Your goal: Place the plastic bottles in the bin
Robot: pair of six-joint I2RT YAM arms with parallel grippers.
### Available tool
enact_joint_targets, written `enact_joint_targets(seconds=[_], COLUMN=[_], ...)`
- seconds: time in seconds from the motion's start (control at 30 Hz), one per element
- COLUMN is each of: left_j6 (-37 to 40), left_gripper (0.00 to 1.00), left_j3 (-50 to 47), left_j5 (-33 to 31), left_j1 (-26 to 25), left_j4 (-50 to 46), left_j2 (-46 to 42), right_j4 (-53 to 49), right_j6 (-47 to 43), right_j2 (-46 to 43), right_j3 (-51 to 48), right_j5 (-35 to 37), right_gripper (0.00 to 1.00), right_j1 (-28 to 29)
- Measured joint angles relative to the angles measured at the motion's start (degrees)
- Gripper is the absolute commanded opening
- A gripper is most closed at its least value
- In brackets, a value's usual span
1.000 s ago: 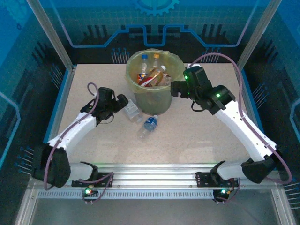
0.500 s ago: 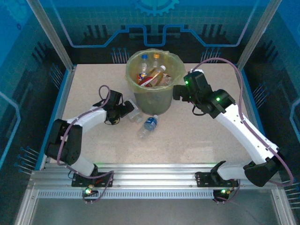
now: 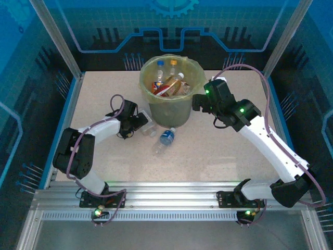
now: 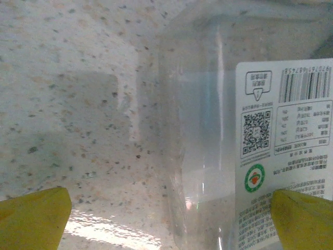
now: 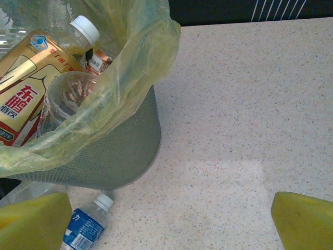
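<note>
Grasping step: the left gripper, jaws wide, is coming down over a clear white-labelled plastic bottle lying on the speckled worktop beside the round olive-green lined bin. Next it should straddle the bottle, close, lift and clear the rim. The right gripper hangs wide and empty by the bin.

orange-label bottle: red "东鹏" | white-label bottle: barcode, QR code, fine print illegible

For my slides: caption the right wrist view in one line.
Open right claw beside the bag-lined bin of plastic bottles; one blue-labelled bottle lies on the table at its base.
</note>
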Motion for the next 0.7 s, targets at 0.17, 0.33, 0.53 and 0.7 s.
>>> enact_joint_targets(seconds=[0.17,0.33,0.53,0.7], left_j6=[-0.92,-1.68,-0.09,1.79], left_gripper=[0.99,0.99,0.99,0.99], left_j3=[0.0,-0.02,0.46,2.21], left_j5=[-3.78,-7.43,-7.28,-4.39], left_j1=[0.52,1.4,1.44,1.22], left_j4=[-3.32,-6.56,-6.47,-4.37], left_j2=[-1.53,-3.96,-6.78,-6.73], right_j4=[0.0,0.0,0.0,0.02], right_j6=[0.04,0.17,0.17,0.17], right_j2=[0.0,-0.02,-0.22,-0.2], right_j3=[0.0,0.0,-0.11,-0.42], right_j5=[0.0,0.0,0.0,0.0], right_gripper=[1.0,1.0,1.0,1.0], right_j1=[0.0,0.0,0.0,0.0])
